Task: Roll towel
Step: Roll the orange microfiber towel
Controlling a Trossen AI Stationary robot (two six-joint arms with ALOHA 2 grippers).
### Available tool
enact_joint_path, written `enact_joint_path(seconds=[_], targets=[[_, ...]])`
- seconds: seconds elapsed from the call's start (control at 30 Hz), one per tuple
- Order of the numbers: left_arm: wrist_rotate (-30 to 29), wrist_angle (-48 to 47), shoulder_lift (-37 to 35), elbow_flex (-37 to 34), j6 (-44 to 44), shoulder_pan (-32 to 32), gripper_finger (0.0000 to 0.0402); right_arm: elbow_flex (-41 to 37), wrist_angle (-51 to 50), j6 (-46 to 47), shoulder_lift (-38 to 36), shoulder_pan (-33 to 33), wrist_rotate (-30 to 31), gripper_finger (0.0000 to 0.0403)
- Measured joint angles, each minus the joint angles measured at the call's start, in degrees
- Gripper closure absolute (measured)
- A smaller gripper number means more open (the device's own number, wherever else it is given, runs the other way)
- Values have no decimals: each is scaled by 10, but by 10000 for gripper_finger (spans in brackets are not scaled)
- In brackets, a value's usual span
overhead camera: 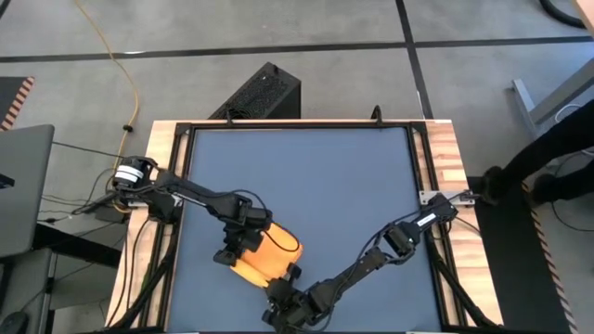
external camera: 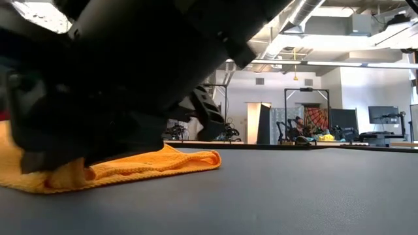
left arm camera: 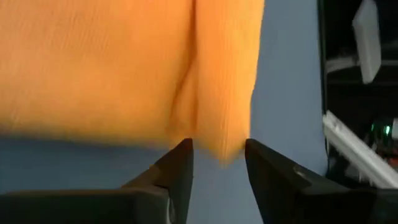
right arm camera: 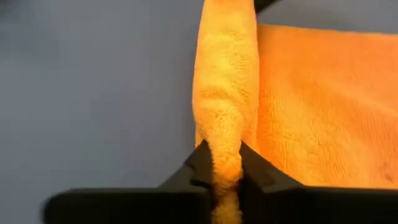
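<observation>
The yellow towel (overhead camera: 276, 250) lies partly folded on the dark blue tabletop, near the near edge, left of the middle. In the low view the towel (external camera: 150, 163) rests flat with a thicker bunched end at the left. My left gripper (overhead camera: 234, 250) is at the towel's left side, open. My right gripper (overhead camera: 283, 289) is at the towel's near edge, shut on a raised ridge of the towel (right arm camera: 311, 106). No white tag shows. My left gripper holds its two fingertips apart just short of a folded edge of the towel (left arm camera: 221, 146), at a corner of the cloth. It comes slanting down from the table's far left. The cloth beyond the fingers lies spread over the tabletop. My right gripper pinches a raised, bunched ridge of the towel (right arm camera: 225, 152) between its two fingers (right arm camera: 200, 163); it is a fold of more than one layer. It comes from the table's near right side. The ridge runs straight away from the fingers, and the cloth beside it lies flat.
Bare blue tabletop (overhead camera: 334, 176) stretches to the far and right of the towel. Wooden strips (overhead camera: 441, 158) frame the table. A black box (overhead camera: 264, 93) stands on the floor beyond the far edge, and a laptop (overhead camera: 23, 186) sits to the left.
</observation>
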Motion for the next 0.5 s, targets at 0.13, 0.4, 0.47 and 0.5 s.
enact_joint_path(seconds=[0.13,0.4,0.47,0.5], targets=[[-2,-40,-17,3,35,18,261,0,-21,49,0,9,2,370],[-8,39,-120,-45,34,8,270,0,-37,150,-1,12,2,363],[-34,100,-167,-65,8,-16,277,0,-38,170,-1,12,1,363],[-53,135,-190,-74,0,-30,280,0,-39,177,-1,12,0,363]])
